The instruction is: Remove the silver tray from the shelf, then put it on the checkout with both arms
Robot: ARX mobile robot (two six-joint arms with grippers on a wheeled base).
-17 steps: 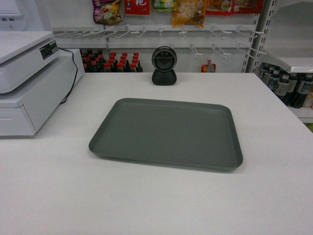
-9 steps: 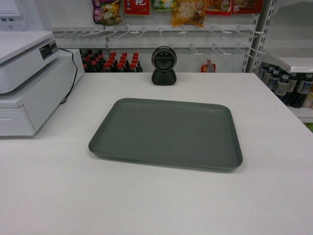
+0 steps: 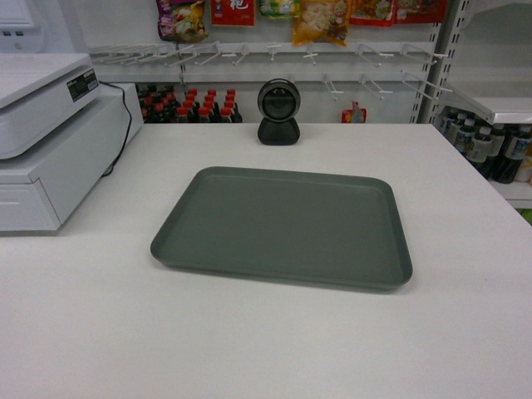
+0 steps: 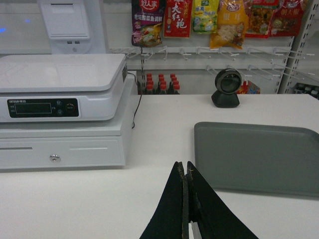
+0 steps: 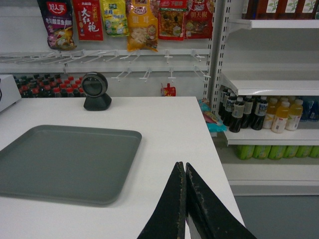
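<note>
I count one silver tray (image 3: pixel 283 226), lying flat on the checkout (image 3: pixel 249 349) at the centre of the head frame, its long axis running left to right with a slight clockwise skew, so the right end sits lower in frame. One black scanner (image 3: pixel 278 112) stands at the upper centre, behind the tray and apart from it. One white cash register (image 3: pixel 50 137) occupies the upper left. One shelf (image 5: pixel 269 84) shows at the right of the right wrist view, bottles beneath it. Two grippers: left gripper (image 4: pixel 186 172) and right gripper (image 5: pixel 182 169), each with jaws pressed together on nothing, both clear of the tray.
</note>
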